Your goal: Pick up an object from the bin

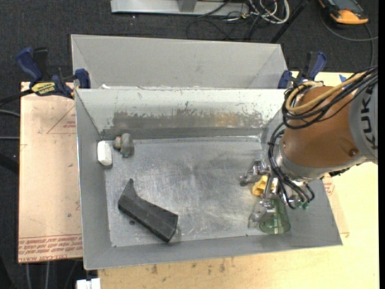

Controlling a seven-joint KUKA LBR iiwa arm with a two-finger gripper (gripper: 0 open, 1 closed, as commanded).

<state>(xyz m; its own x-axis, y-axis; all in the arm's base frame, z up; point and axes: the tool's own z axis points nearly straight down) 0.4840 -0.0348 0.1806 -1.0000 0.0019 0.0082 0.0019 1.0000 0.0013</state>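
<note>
Gripper [264, 198] low in the near right corner of the bin [198, 185], over one green translucent round object [274, 224] whose long axis cannot be told; whether the gripper is clenched or released cannot be told. One yellow piece [258, 188] lies beside it. At far left are one white lump [104, 152] and one grey lump [125, 143]. One black angled block [147, 212] at near left runs from upper left to lower right.

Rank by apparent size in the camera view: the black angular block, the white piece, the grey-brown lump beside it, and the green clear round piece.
1. black angular block
2. green clear round piece, partly covered, so its place is unsure
3. white piece and grey-brown lump: they look alike, so not ranked
</note>
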